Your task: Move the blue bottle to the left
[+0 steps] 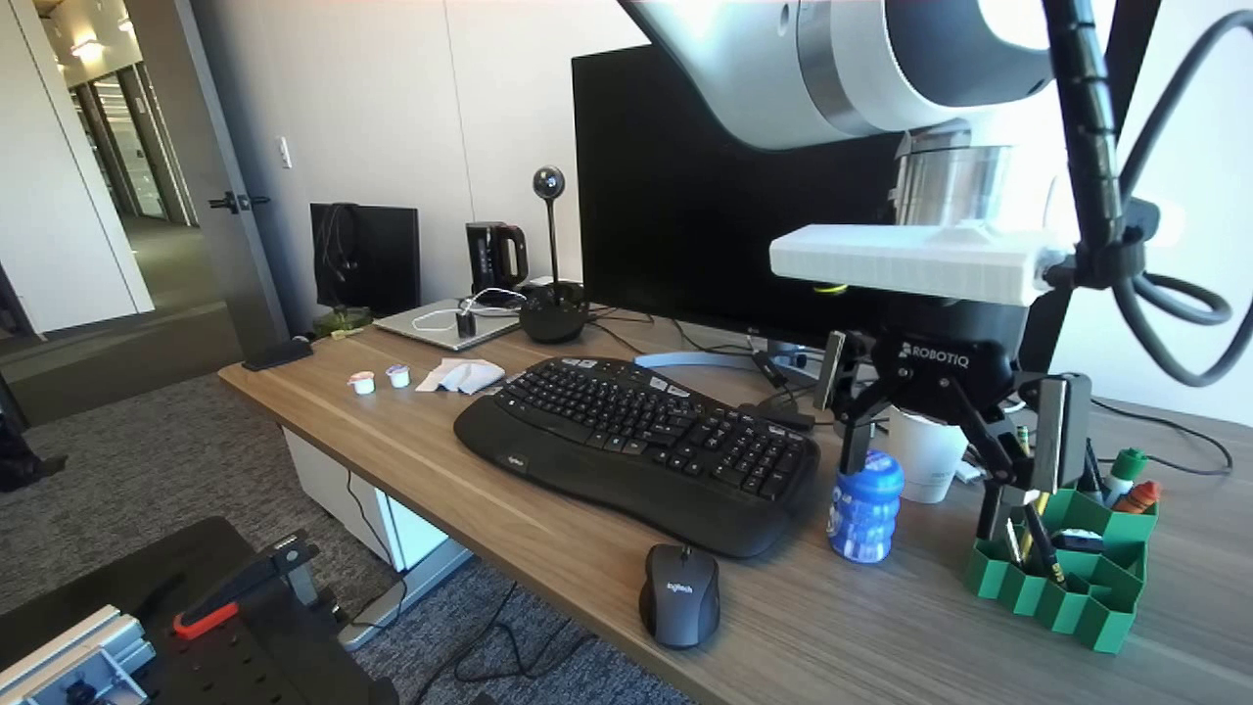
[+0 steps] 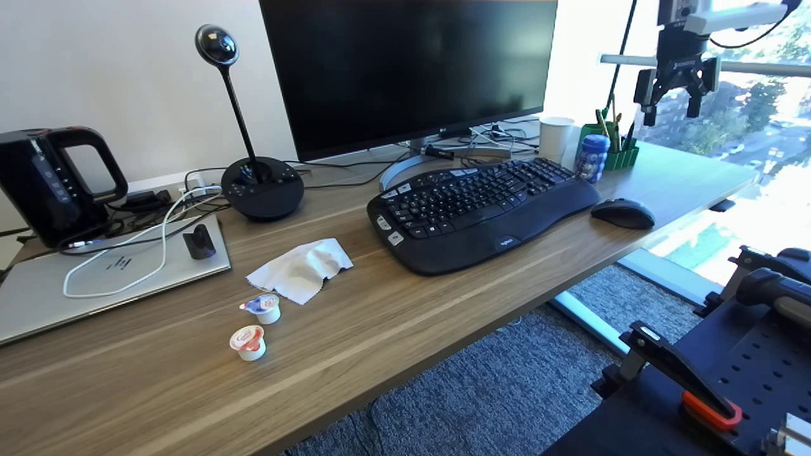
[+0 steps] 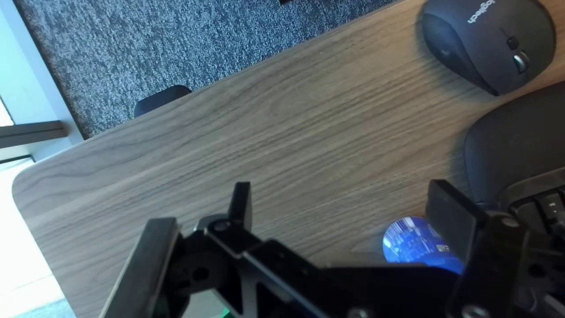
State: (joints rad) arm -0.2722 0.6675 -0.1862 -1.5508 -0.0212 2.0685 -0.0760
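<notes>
Blue-capped blue bottle [image 1: 865, 521], upright on the desk [image 1: 783, 627], near the right end of the keyboard [image 1: 636, 431]; printing, poorly resolved, appears whitish.

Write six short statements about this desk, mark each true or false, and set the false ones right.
1. The gripper is shut on the blue bottle. False: it is open and holds nothing.
2. The blue bottle stands upright on the desk. True.
3. The green organizer holds pens. True.
4. The mouse sits on the keyboard. False: it lies on the desk, apart from the keyboard.
5. The laptop is closed. True.
6. The large monitor is lit. False: it is dark.
</notes>
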